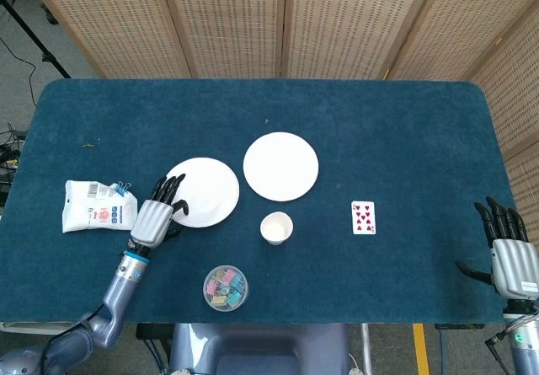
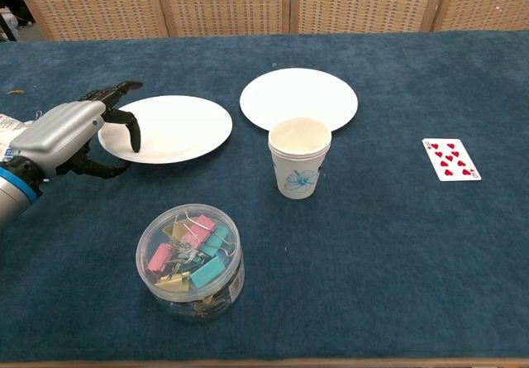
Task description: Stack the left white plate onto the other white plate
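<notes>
Two round white paper plates lie side by side on the blue felt table (image 1: 404,122), the left plate (image 1: 205,191) just beside the right plate (image 1: 281,166). The left hand (image 1: 157,216) pinches the left plate's near-left rim, its other fingers spread. A good lift keeps the plate level and clears the neighbour's rim. Being round, the plate has no long axis; it faces up. The right hand (image 1: 510,254) rests open, holding nothing

Two white plates (image 1: 203,191) (image 1: 280,166), one stack of paper cups (image 1: 276,227), one clip tub (image 1: 225,287), one playing card (image 1: 363,217), one packet (image 1: 98,206)
</notes>
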Robot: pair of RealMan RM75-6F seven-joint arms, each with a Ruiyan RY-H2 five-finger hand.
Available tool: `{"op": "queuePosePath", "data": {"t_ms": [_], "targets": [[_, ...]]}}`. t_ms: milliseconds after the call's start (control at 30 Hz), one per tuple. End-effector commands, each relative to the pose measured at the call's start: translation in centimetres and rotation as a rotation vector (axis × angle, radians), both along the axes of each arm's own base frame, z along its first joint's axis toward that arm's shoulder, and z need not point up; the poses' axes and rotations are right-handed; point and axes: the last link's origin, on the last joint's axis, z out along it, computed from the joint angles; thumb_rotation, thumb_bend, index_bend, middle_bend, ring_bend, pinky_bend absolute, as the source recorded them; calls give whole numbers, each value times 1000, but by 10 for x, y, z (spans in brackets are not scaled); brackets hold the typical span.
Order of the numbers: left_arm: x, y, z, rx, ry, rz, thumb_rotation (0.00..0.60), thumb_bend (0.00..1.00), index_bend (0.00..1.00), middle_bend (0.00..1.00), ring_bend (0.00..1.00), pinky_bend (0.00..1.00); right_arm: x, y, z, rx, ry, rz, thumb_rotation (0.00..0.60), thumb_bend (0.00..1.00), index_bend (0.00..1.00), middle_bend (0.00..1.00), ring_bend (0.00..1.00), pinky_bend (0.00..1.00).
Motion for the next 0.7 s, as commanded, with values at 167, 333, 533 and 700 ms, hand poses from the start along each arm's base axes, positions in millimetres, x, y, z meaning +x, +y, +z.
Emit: {"op": "queuePosePath", "data": {"t_ms": [167, 333, 533, 700], "targets": [[0, 0, 5, 19, -40, 1, 600, 474, 765, 0, 0, 0, 1, 0, -2, 12, -2, 1, 600, 0, 0, 0, 0, 0], [3, 6, 14, 41, -86, 2, 600, 476, 777, 0, 0, 0, 0, 0, -2, 13, -3, -3, 600, 0, 0, 0, 0, 0], [14, 16, 35, 77, -166, -22, 600, 476, 799, 0, 0, 0, -1, -1, -4, 24, -7, -11, 600, 0, 0, 0, 0, 0], [34, 24, 62, 120, -229, -69, 600, 476, 811, 0, 0, 0, -3, -3, -5, 31, -10, -24, 600, 0, 0, 0, 0, 0]]}}
